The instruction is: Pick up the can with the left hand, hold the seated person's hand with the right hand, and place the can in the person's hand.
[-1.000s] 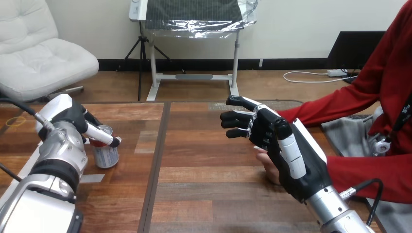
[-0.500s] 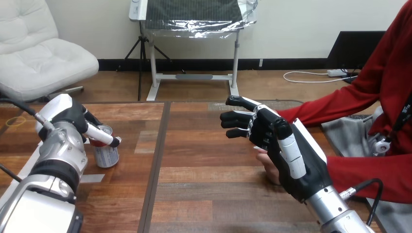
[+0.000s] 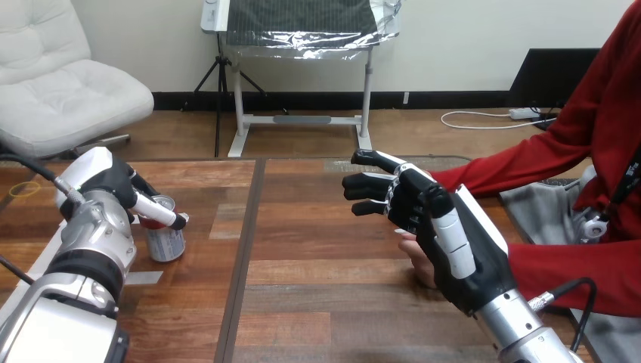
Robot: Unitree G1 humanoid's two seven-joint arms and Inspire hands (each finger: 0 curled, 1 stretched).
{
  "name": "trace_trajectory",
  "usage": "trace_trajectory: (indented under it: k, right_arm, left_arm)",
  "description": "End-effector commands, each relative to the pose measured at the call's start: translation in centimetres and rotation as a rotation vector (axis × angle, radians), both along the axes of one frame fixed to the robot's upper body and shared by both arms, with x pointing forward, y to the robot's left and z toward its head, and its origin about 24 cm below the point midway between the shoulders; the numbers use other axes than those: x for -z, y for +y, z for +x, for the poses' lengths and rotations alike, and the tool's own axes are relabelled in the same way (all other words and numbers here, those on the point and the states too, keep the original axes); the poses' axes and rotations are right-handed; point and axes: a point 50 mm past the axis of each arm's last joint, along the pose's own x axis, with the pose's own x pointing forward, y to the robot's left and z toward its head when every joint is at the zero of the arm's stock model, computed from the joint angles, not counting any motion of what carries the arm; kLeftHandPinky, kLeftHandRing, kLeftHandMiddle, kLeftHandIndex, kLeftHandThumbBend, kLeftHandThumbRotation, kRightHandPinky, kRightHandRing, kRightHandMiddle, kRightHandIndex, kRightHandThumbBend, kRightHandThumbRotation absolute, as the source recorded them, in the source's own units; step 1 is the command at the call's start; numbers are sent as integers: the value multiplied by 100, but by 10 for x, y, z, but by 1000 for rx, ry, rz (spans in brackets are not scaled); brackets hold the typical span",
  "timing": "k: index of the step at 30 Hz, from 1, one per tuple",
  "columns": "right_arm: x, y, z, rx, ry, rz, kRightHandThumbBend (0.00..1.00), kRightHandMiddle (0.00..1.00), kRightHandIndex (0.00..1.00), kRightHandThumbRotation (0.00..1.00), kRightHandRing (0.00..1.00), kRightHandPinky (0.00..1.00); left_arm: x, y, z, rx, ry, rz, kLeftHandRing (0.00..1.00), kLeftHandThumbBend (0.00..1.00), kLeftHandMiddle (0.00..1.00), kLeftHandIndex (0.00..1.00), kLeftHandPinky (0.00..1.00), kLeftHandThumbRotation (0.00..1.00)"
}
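Observation:
A silver can (image 3: 165, 240) with a red top stands upright on the wooden table (image 3: 317, 302) at the left. My left hand (image 3: 113, 181) is closed round its upper part, the thumb (image 3: 160, 212) lying across the near side of its rim and the other fingers hidden behind it. At the right, my right hand (image 3: 438, 234) hovers with its fingers (image 3: 366, 185) loosely bent and pointing left, holding nothing. The person's hand (image 3: 412, 253) lies just under my right palm, mostly hidden by it. I cannot tell whether the two touch. The person's red sleeve (image 3: 521, 162) runs in from the right.
A dark seam (image 3: 246, 249) splits the table between the can and my right hand. A pale strip (image 3: 143, 277) lies on the wood in front of the can. The person's other red-sleeved forearm (image 3: 582, 272) rests at the lower right.

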Motion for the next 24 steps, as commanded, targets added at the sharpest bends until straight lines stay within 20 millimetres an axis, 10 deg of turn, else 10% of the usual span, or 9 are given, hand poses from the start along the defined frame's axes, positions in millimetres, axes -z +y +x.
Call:
trace_trajectory:
  k: [1,8,24]
  right_arm:
    - [-24,-2,15,23,-138,-59,80,76,82,100,76,72]
    - [-27,-11,28,71,-207,-220,73,76,81,100,75,70]
    - [-36,-29,52,163,-240,-462,98,79,81,85,78,72]
  left_arm:
    - [-34,-11,17,63,-128,30,47,76,52,47,38,0]
    - [-38,-13,19,73,-141,24,46,75,52,47,37,0]
    - [-47,-18,13,116,-191,-40,38,76,45,47,31,0]
